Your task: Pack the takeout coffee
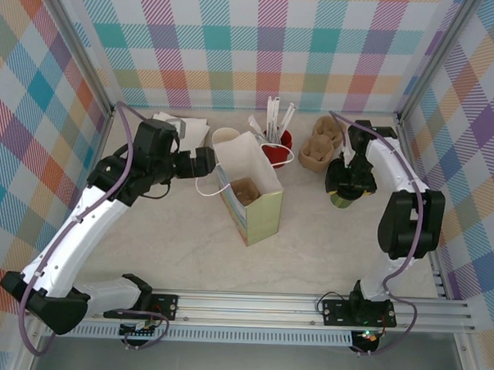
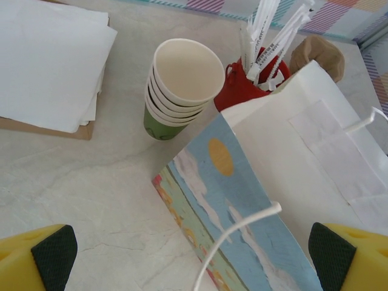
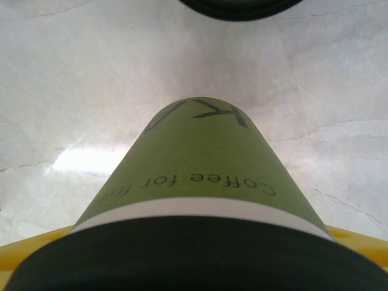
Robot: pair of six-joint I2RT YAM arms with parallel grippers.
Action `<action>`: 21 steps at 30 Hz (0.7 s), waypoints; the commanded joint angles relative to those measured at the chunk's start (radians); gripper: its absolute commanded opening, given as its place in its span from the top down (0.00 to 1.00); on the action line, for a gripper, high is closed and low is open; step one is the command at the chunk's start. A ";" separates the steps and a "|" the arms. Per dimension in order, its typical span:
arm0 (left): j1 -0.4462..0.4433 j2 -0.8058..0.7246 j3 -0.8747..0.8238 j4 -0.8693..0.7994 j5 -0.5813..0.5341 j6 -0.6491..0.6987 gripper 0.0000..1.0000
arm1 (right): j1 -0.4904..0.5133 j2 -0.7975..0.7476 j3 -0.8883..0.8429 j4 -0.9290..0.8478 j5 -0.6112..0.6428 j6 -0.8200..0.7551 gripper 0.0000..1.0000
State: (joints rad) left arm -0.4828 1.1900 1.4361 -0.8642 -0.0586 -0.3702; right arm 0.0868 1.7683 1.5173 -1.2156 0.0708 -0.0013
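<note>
Coffee cup [image 1: 342,199] pinched in the right gripper [image 1: 344,188] stands apart from the open paper bag [image 1: 262,214], the spread left gripper [image 1: 205,162] hovering by its handle [image 2: 242,221], likely to steady it.

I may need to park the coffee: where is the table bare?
Bare: between the paper bag and the right gripper, and from the bag to the rail. Crowded: the back row of napkins, stacked cups, red cup, pulp trays.
</note>
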 commanded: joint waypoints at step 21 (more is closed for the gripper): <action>0.124 0.379 0.252 0.038 0.269 0.292 0.04 | 0.208 -0.265 0.240 -0.321 -0.074 0.085 0.15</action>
State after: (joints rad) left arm -0.3721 1.5505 1.6428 -0.8566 0.1616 -0.1314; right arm 0.2684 1.5356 1.7088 -1.4593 0.0254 0.0559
